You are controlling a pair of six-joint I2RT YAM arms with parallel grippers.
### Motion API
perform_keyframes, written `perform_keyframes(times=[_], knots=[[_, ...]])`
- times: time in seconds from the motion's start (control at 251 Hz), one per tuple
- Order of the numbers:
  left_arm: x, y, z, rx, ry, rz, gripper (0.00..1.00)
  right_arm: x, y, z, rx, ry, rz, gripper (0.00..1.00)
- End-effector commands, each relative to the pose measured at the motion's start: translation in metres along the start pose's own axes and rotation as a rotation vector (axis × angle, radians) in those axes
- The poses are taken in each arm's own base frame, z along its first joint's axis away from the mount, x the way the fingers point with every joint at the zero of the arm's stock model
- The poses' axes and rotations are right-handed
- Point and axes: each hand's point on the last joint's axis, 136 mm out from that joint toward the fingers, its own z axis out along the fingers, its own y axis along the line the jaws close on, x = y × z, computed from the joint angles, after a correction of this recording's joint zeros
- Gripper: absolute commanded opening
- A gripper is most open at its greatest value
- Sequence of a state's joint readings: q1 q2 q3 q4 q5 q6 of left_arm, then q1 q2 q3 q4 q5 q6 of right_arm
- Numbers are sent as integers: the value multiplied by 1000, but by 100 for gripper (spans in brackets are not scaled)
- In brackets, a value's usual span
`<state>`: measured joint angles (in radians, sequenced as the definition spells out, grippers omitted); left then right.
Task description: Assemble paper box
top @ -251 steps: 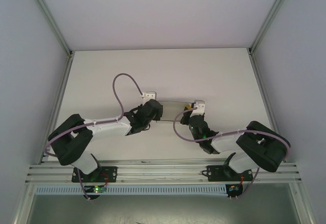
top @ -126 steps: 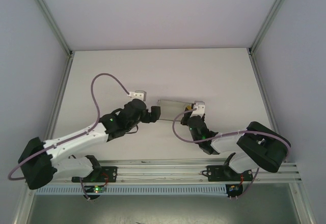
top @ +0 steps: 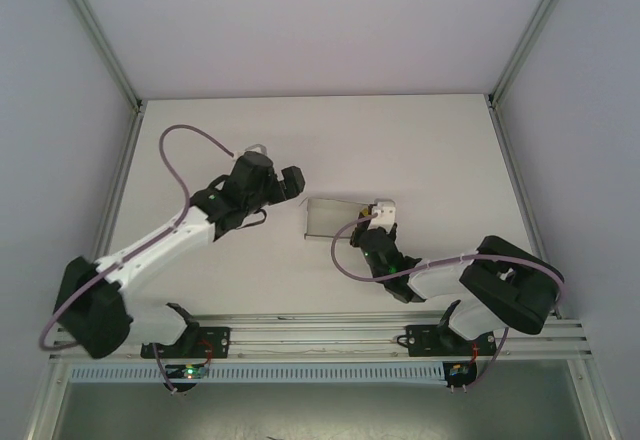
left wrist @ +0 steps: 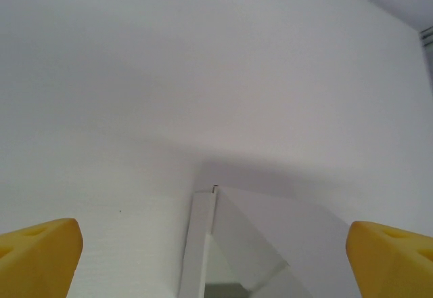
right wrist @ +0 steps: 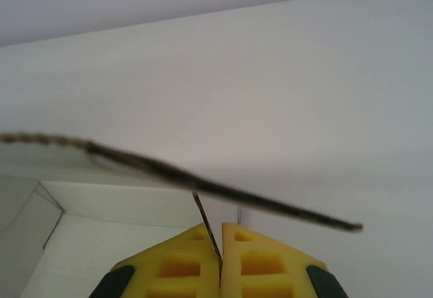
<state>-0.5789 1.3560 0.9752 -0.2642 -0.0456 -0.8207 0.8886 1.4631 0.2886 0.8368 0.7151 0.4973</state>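
Observation:
The paper box (top: 335, 218) is white card, partly folded, lying mid-table with one panel raised along its left end. My right gripper (top: 381, 207) is at the box's right end; in the right wrist view its yellow fingers (right wrist: 183, 264) are shut (right wrist: 220, 244) on a thin card edge of the box (right wrist: 122, 210). My left gripper (top: 295, 182) hangs left of the box, apart from it. In the left wrist view its yellow fingertips (left wrist: 40, 250) stand wide open (left wrist: 215, 254), with the box's corner and folded flaps (left wrist: 284, 237) low between them, untouched.
The white table (top: 420, 140) is walled by aluminium rails at left (top: 120, 180) and right (top: 515, 180). A purple cable (top: 180, 165) loops over the left arm. A dark blurred edge of a box flap crosses the right wrist view just above the fingers.
My left gripper has opened, let go of the box's left end and drawn back up and to the left. The box's left end has swung out. The right gripper stays shut on the box.

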Motion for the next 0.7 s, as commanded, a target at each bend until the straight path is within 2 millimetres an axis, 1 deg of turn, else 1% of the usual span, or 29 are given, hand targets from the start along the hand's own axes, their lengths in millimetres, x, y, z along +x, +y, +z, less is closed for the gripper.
perform_keyframes(times=[0.0,0.112,0.263,0.319,0.383,0.427,0.543,0.694], knots=[[7,-18,24,92,69,-72,100,37,-10,-2,20,117,-110,5],[20,-29,47,154,137,-80,100,42,-10,-1,20,129,-116,5],[41,-23,68,160,213,-114,100,46,-6,-2,6,136,-107,6],[50,-21,74,178,236,-134,96,46,-6,-2,5,137,-97,7],[60,-20,79,206,267,-143,87,48,-4,-2,-2,141,-91,7],[68,-16,82,205,286,-163,82,49,-1,-3,-13,145,-85,7],[81,-10,88,222,311,-185,67,49,2,-6,-20,143,-79,8],[91,4,96,180,323,-183,60,51,2,-9,-33,153,-79,11]])
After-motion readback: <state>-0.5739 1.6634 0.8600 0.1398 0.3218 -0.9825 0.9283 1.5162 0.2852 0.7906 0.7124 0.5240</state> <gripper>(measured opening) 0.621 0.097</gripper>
